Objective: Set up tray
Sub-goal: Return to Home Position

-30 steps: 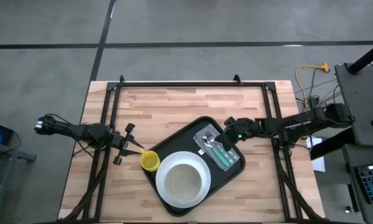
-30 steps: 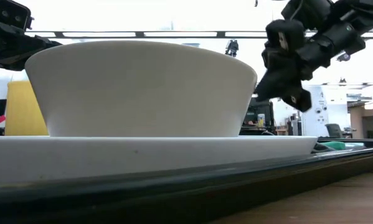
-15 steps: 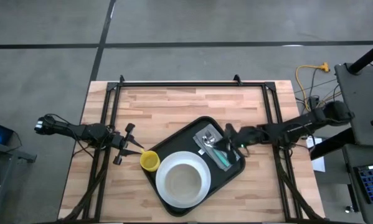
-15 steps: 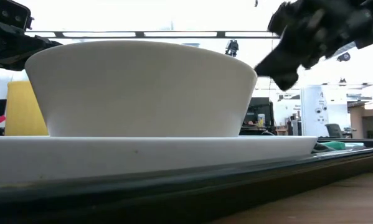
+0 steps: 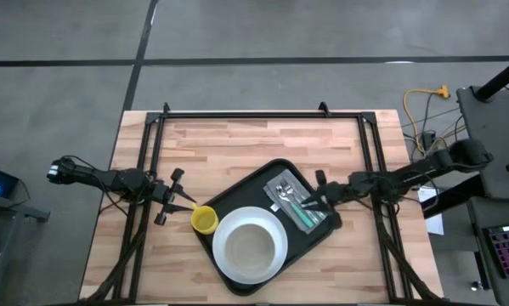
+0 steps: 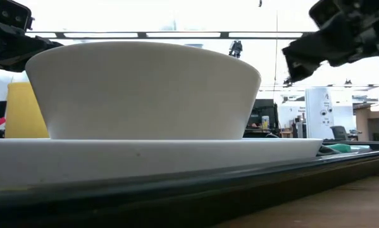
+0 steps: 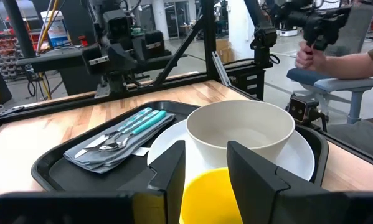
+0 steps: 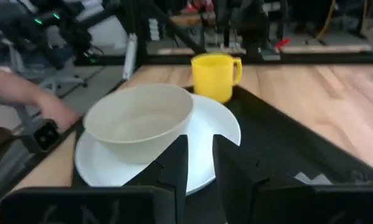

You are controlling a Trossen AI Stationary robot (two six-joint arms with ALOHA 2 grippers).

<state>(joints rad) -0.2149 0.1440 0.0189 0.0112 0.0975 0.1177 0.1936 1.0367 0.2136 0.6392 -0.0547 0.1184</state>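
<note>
High view shows a pale wooden slatted table (image 5: 237,140) with the large matte black rectangular tray (image 5: 246,195) at lower centre, its long axis running from lower left to upper right. On it sit a round white plate (image 5: 219,251), a white bowl (image 5: 252,248) and a folded grey napkin (image 5: 281,189) bearing light blue cutlery (image 5: 306,214). The right gripper (image 5: 319,197), narrowly parted and empty, hovers at the napkin's right edge; pulling away low could drag it. The left gripper (image 5: 183,201), also narrow and empty, sits just beside a yellow cup (image 5: 205,220) and could tip it.

Overhead looks straight down on the tray (image 5: 244,195); low and wrist views share its bowl (image 6: 145,88).
</note>
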